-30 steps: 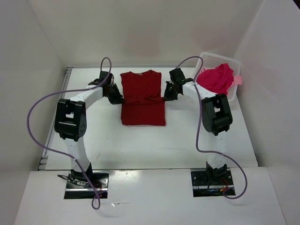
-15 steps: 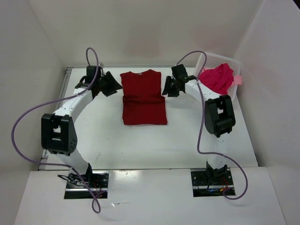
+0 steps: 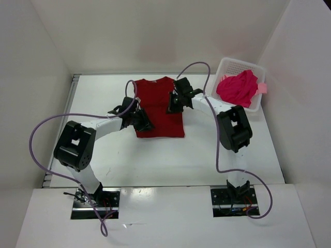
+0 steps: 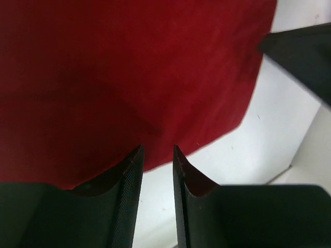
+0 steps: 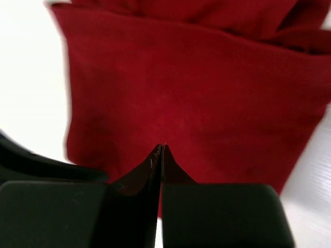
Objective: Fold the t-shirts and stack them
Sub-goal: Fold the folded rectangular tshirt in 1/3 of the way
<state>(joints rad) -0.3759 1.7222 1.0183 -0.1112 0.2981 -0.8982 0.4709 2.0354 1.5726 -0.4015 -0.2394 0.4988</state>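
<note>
We saw the dark red t-shirt [image 3: 159,107] lying flat mid-surface [image 3: 207,155]. The left hand [image 3: 145,123] sat at its 7 o'clock corner, fingers narrowly parted. The right hand [image 3: 172,103], at 2 o'clock over the cloth, was pressed together. The crimson-pink t-shirt [image 3: 239,87] filled the basket [image 3: 227,66] at 2 o'clock.

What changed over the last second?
Left end effector swung away, then came to the near-left corner of the dark red t-shirt, jaws slightly apart. Right end effector moved inward over the shirt's right edge, shut. Shirt, basket and crimson t-shirt stayed put.
</note>
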